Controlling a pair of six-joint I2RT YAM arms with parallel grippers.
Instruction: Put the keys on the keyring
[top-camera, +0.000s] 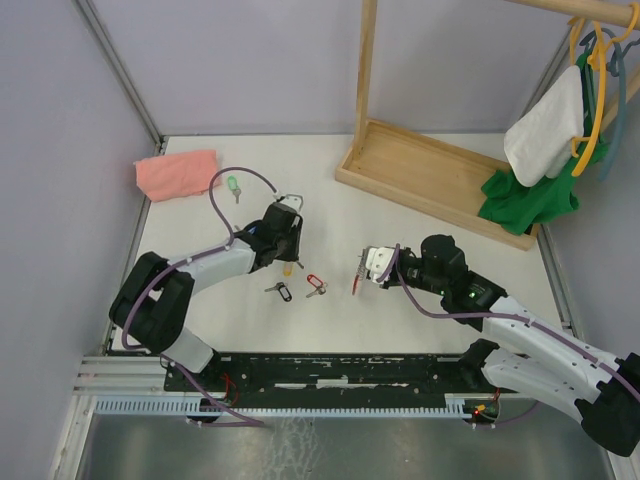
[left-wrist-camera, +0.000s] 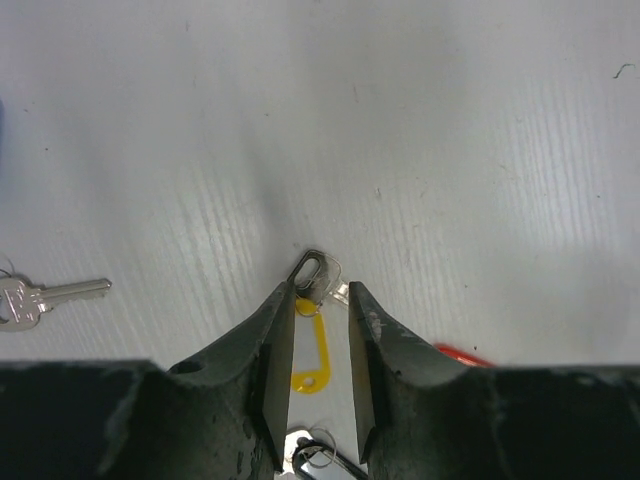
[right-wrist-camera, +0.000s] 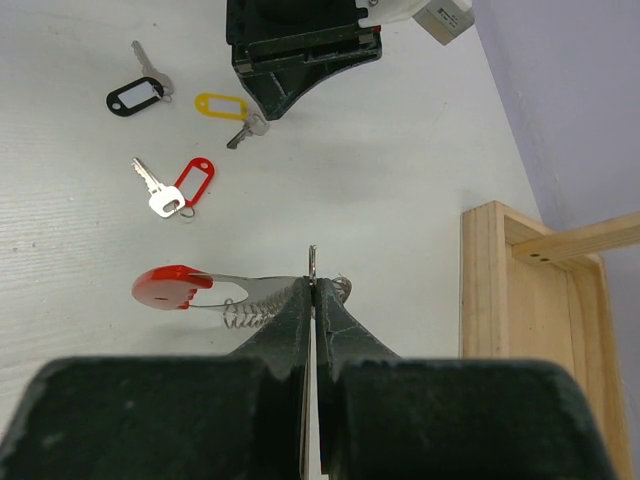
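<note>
While the right gripper (right-wrist-camera: 313, 285) clamps the keyring (right-wrist-camera: 172, 287), the left gripper (left-wrist-camera: 320, 292) stands parted astride the yellow-tagged key (left-wrist-camera: 311, 378). A red-tagged key (right-wrist-camera: 185, 185) lies near it.

Pink cloth (top-camera: 177, 173) far left — wooden rack (top-camera: 436, 172), green garment (top-camera: 530, 196) right.

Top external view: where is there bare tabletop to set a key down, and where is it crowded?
Bare: the far middle, between the green-tagged key and the wooden rack base; the near strip along the black base rail. Crowded: the centre, where the yellow-tagged key, black-tagged key and red-tagged key lie beside the keyring.
</note>
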